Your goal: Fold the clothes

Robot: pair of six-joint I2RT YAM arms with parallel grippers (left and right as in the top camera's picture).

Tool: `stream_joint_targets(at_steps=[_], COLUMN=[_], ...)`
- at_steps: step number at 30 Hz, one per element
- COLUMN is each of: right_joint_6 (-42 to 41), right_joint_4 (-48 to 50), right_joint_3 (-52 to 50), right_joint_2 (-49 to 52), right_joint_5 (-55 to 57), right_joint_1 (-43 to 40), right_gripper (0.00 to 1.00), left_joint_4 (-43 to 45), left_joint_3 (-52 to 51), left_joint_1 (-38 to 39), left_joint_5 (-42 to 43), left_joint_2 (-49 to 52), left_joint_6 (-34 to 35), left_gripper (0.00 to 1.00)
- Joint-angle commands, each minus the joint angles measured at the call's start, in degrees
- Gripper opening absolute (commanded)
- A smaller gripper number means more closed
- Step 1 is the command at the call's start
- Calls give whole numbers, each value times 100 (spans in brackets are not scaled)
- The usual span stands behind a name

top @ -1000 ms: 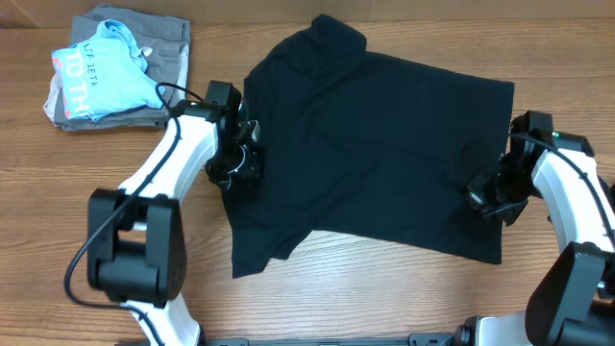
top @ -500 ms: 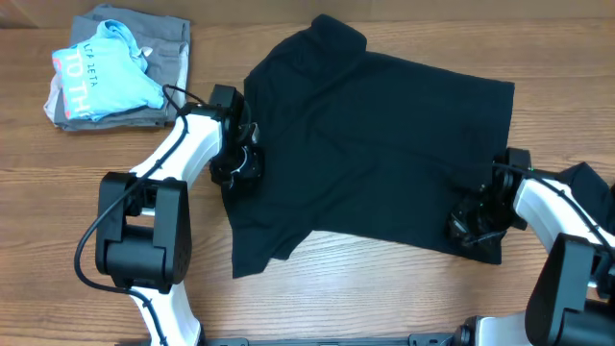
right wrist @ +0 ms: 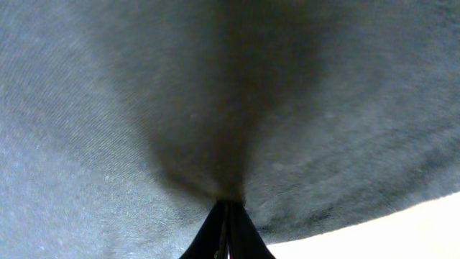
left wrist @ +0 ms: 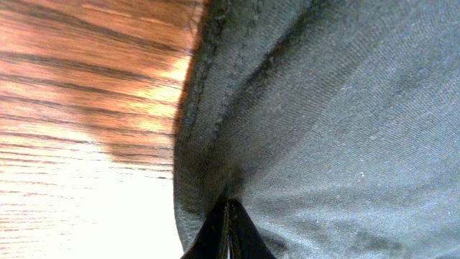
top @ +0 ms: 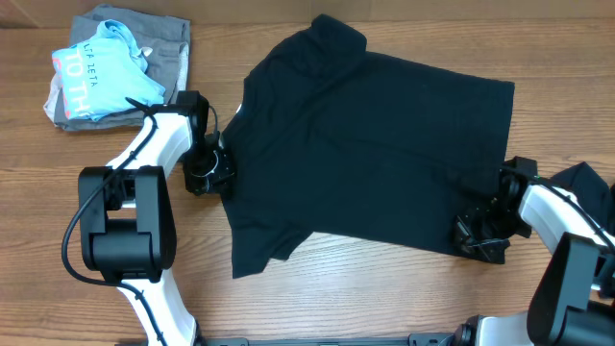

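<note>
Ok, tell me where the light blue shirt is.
Overhead view, top left corner: the light blue shirt lies on the grey folded garment, left of the black T-shirt.

Black T-shirt (top: 375, 144) lies spread flat, apparently unfolded, across table.

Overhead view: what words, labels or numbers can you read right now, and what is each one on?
"TO TH": large pink-white letters on the light blue shirt, cut off by its folds.
A smaller line of lettering beside it on the same shirt: too small to read.
On the black T-shirt: nothing readable; both wrist views show only plain fabric.
</note>
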State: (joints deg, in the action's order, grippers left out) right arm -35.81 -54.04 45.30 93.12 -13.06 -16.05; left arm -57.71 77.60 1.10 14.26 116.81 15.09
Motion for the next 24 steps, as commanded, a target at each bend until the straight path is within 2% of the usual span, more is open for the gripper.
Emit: stream_joint_targets(at_steps=[1,10,24], right_joint_6=[-197,-175,-157], right_joint_4=[-44,-205,-658], right_joint_3=[-129,-125,201], right_joint_2=[-35,-35,-42], right_joint_5=[433,774,1005], right_joint_1=[-291,-855,-1853], right_gripper=[4,4,4], left_joint_4=[-9,118,-90], left_joint_3=[-39,-452,-1093], left_joint_1=[9,-17,-24], left_joint_5=[-79,-70,-66], left_joint_2=[92,94,85], left_joint_6=[13,470,699], left_gripper=[4,4,4])
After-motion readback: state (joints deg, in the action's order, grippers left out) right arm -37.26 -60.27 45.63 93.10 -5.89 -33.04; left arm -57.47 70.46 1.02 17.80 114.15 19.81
